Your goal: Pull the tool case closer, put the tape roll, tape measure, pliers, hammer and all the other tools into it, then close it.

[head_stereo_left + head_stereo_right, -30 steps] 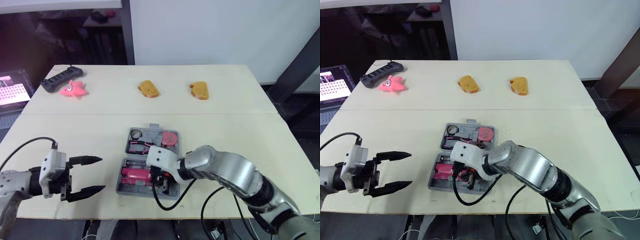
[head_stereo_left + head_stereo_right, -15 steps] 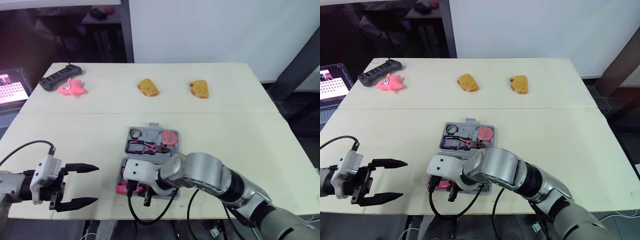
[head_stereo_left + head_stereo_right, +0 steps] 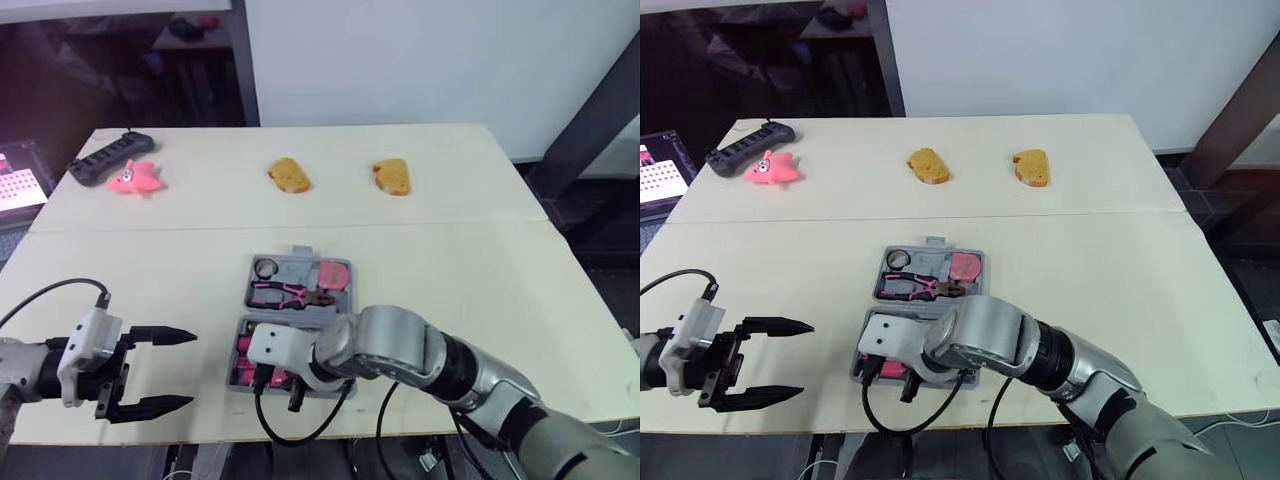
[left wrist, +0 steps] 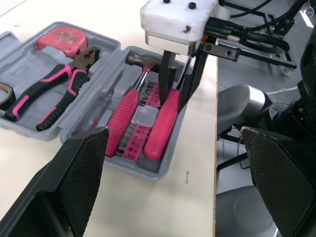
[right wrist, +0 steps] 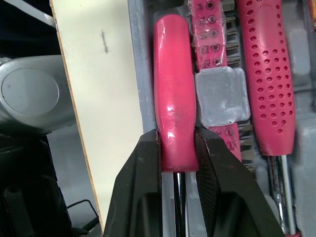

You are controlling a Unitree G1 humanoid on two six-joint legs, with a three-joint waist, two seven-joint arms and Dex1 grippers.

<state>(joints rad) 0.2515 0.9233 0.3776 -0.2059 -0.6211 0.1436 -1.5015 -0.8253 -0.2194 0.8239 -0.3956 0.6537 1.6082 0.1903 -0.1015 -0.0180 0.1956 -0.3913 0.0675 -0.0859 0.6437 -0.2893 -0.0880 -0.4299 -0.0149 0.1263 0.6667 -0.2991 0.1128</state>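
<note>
The grey tool case [image 3: 247,300] lies open near the table's front edge. Its far half holds the tape roll [image 3: 266,267], pink-handled pliers [image 3: 285,294] and red tape measure [image 3: 336,273]. The near half holds a hammer [image 4: 140,60], pink screwdrivers and a bit rack. My right gripper [image 3: 290,388] reaches into the near half and is shut on a pink screwdriver handle [image 5: 173,103] lying along the case's front wall; both fingers [image 5: 148,163] press its sides. To the left of the case, my left gripper [image 3: 150,370] stands open above the table, holding nothing.
Two brown bread-like pieces [image 3: 289,175] [image 3: 393,176] lie at the back. A pink toy [image 3: 130,179] and a black controller [image 3: 108,157] sit at the back left. The table's front edge [image 4: 212,123] runs close beside the case.
Over the last second my right gripper moved from the case's right part to its front left and stayed shut. My left gripper drew back to the left, still open.
</note>
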